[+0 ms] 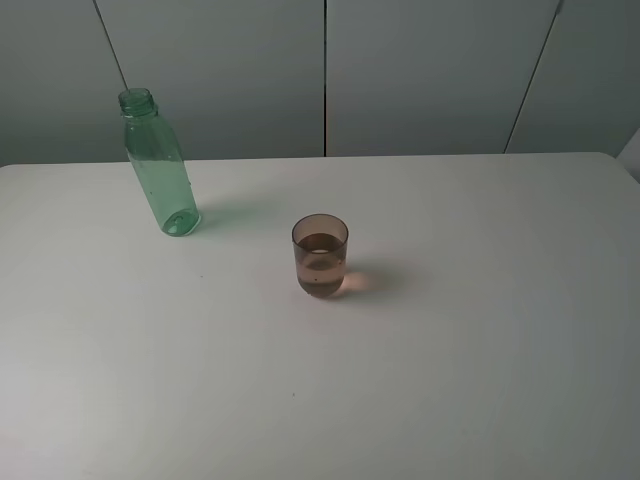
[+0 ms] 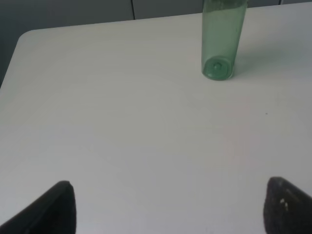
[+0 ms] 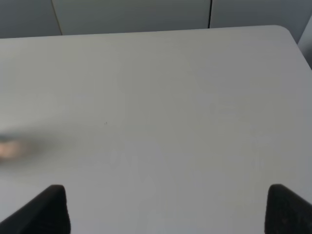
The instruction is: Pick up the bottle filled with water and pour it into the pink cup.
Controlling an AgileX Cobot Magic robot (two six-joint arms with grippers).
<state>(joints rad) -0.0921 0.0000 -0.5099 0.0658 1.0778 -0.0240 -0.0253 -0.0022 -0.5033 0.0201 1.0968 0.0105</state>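
Observation:
The green bottle (image 1: 160, 165) stands upright and uncapped on the white table (image 1: 480, 380) at the back left; it looks nearly empty. The left wrist view shows the bottle's (image 2: 222, 41) lower part well ahead of my left gripper (image 2: 168, 207), which is open with nothing between its black fingertips (image 2: 56, 209). The pink cup (image 1: 320, 255) stands near the table's middle with water in it. My right gripper (image 3: 168, 209) is open too, over bare table; only a pinkish glow at that view's edge hints at the cup. Neither arm shows in the exterior high view.
Grey wall panels (image 1: 420, 70) rise behind the table's far edge. The table's rounded far corners show at the left (image 2: 27, 36) and right (image 3: 287, 31). Nothing else stands on the tabletop.

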